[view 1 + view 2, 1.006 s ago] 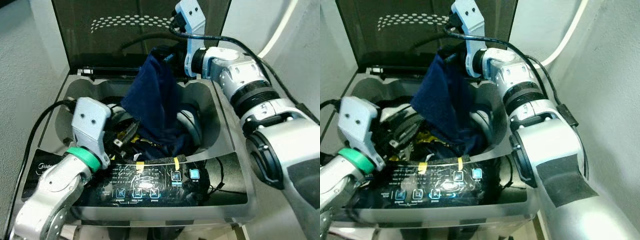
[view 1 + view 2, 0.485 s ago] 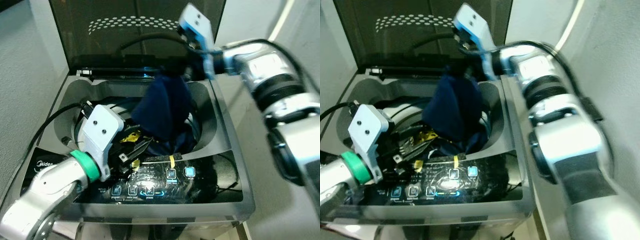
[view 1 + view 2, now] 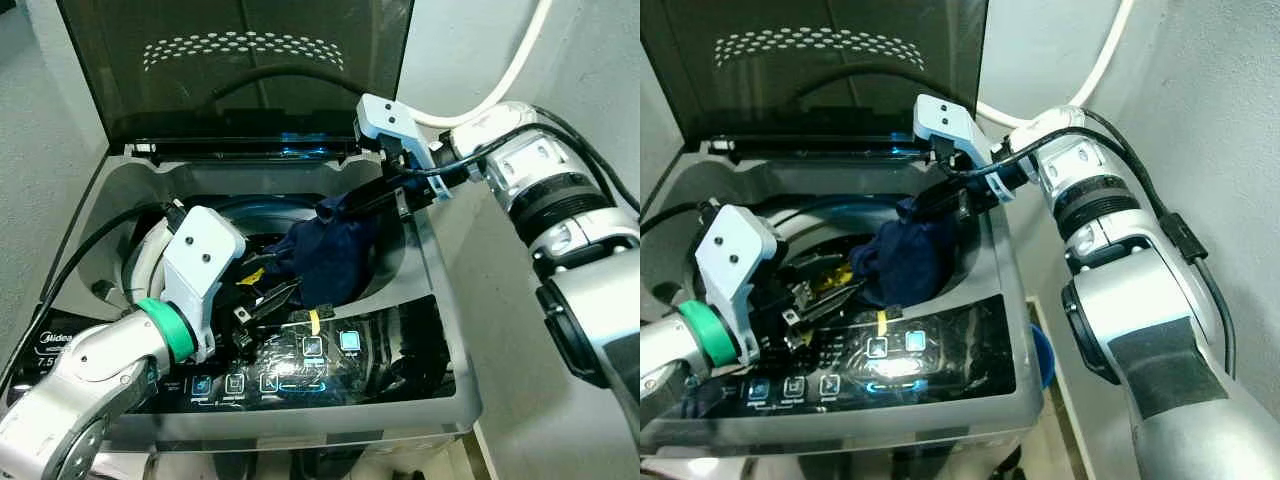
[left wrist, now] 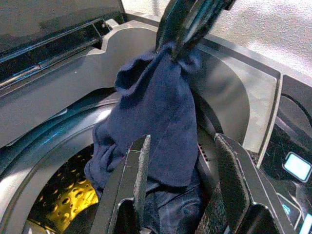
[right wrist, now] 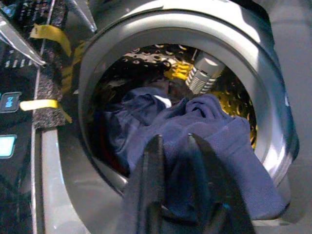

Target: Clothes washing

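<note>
Right gripper (image 3: pixel 352 203): pinched tight on the top fold of a navy garment (image 3: pixel 325 252), held above the washer drum (image 5: pixel 263 92) so the cloth drapes inside.
Left gripper (image 3: pixel 268 296): fingers parted, empty, near the drum's front edge, apparently ready to help.
Hidden: the garment's lower end, lost in shadow.

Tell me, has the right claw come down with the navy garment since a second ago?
Yes. The right claw, shut on the navy garment, has dropped from the raised lid to the washer's tub rim.
</note>
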Controlling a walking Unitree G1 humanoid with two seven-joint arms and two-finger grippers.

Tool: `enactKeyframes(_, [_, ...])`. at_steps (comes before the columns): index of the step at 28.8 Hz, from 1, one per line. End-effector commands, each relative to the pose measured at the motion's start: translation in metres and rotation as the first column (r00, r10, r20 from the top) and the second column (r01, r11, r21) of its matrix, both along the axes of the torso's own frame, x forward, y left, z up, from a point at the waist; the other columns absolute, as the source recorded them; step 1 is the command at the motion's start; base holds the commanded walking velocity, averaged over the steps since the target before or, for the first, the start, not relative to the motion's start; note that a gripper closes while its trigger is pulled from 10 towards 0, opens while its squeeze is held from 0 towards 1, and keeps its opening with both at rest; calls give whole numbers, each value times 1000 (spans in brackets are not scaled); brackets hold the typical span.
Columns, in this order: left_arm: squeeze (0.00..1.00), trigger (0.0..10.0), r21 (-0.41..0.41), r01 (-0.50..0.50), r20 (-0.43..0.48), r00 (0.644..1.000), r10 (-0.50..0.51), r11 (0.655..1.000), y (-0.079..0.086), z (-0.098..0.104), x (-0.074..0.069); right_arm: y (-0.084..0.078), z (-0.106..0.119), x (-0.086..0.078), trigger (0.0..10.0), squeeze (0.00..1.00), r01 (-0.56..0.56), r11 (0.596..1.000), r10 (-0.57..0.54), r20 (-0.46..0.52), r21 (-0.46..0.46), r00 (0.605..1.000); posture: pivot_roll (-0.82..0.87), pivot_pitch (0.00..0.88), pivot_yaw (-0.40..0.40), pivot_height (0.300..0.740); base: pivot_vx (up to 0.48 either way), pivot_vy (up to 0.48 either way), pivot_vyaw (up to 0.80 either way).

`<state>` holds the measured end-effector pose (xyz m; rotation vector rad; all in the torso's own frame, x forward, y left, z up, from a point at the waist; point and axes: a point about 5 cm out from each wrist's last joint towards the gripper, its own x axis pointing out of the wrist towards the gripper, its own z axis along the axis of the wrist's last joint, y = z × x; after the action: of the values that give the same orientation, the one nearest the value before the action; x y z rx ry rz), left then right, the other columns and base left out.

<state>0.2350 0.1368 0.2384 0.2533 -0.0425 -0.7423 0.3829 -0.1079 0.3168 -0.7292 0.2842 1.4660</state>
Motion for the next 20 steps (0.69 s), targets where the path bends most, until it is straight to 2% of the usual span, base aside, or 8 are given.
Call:
enactKeyframes(1, [0, 10000, 3, 7, 7, 1000, -7, 1000, -1, 3, -3, 3, 9, -2, 10000, 1000, -35, 999, 34, 9, 16, 999, 178, 31, 15, 740, 0, 0, 0])
enactKeyframes(5, [0, 10000, 2, 7, 7, 1000, -7, 1000, -1, 4, -3, 3, 10, -2, 10000, 1000, -39, 999, 39, 16, 17, 999, 178, 31, 15, 740, 0, 0, 0])
enactKeyframes(6, [0, 10000, 3, 4, 13, 1000, -4, 1000, 0, 4, -3, 3, 14, -3, 10000, 0, -42, 999, 41, 27, 32, 999, 179, 27, 14, 740, 0, 0, 0])
enactKeyframes(14, [0, 10000, -80, -78, 74, 994, 83, 994, 6, 17, 7, -8, 58, -1, 10000, 0, 67, 880, -114, 73, 470, 991, 179, 2, 5, 740, 0, 0, 0])
enactKeyframes(17, [0, 10000, -124, -191, 118, 971, 206, 974, 14, 22, 17, -15, 68, 6, 10000, 0, 179, 722, -271, 35, 669, 962, 178, 0, 4, 740, 0, 0, 0])
enactKeyframes(18, [0, 10000, -168, -284, 129, 943, 307, 944, 21, 23, 26, -19, 65, 15, 10000, 0, 286, 565, -406, -40, 774, 913, 177, 0, 3, 740, 0, 0, 0])
enactKeyframes(19, [0, 10000, -168, -284, 129, 943, 307, 944, 21, 23, 26, -19, 65, 15, 10000, 0, 286, 565, -406, -40, 774, 913, 177, 0, 3, 740, 0, 0, 0])
enactKeyframes(20, [0, 10000, -200, -356, 129, 914, 385, 913, 26, 24, 33, -23, 57, 23, 10000, 0, 375, 417, -513, -126, 828, 849, 176, 0, 2, 740, 0, 0, 0])
